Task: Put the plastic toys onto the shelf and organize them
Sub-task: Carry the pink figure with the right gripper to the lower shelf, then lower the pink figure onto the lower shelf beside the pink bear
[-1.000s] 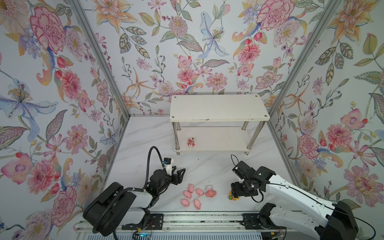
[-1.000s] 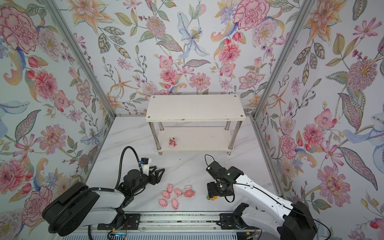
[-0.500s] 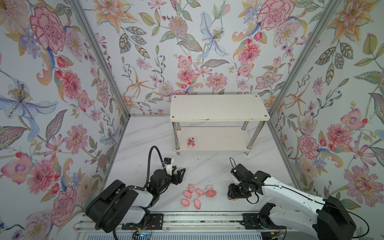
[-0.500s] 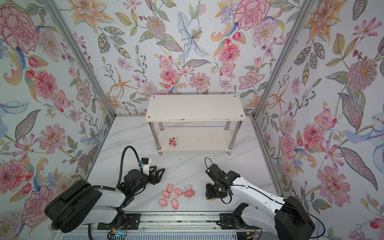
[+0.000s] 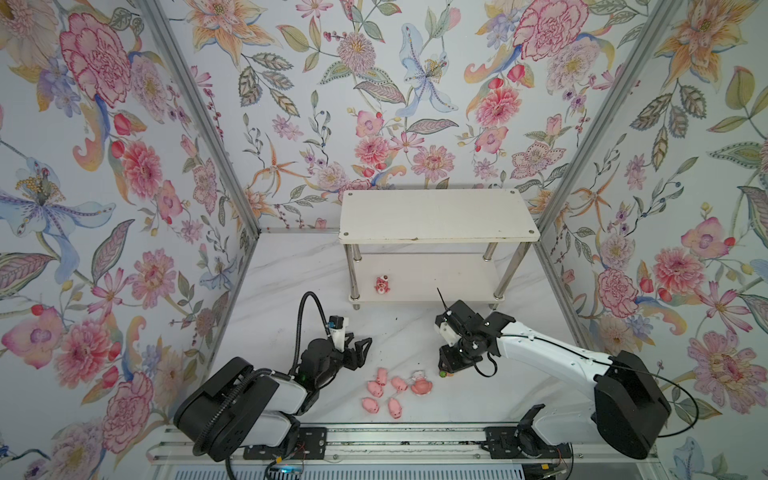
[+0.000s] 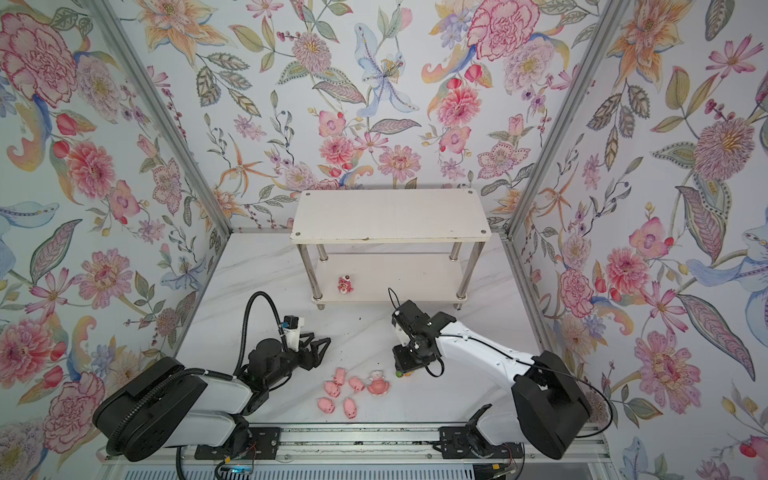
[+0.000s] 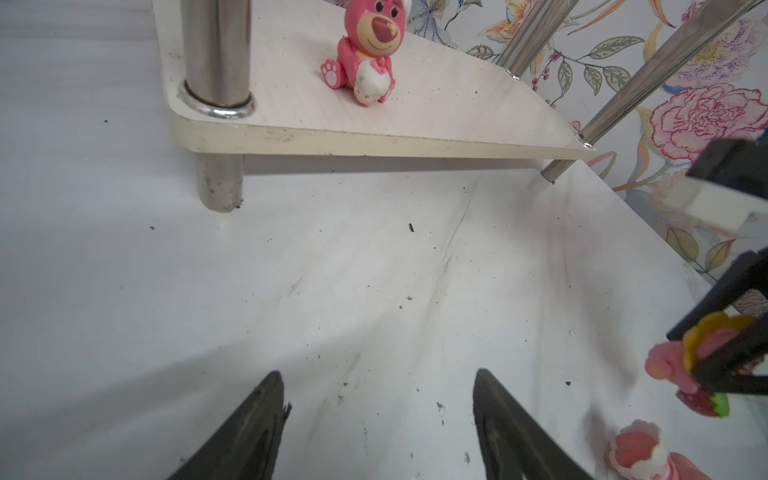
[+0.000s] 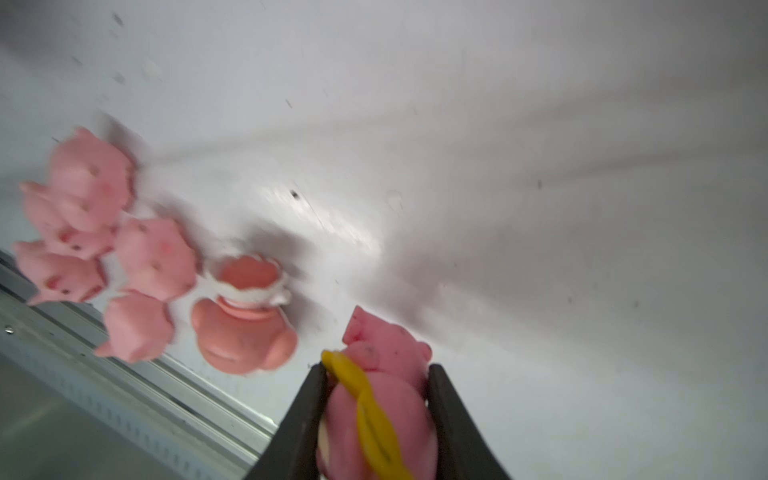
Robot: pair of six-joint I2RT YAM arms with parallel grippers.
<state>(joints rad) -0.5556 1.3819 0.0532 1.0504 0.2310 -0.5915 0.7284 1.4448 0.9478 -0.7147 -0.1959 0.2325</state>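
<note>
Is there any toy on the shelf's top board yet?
No, the top board of the shelf is bare; the only shelved toy, the pink bear, sits on the lower board.

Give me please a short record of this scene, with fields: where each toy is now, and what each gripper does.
shelf: white, two tiers, at the back of the table
toy on shelf: red-pink bear, upright on the lower tier, toward its left end
toys on table: five pink pigs in a loose cluster; pink-and-white figure beside them
right gripper: jaws closed on the yellow-petalled toy, low at the table, right of the cluster
left gripper: open, holds nothing, left of the cluster
</note>
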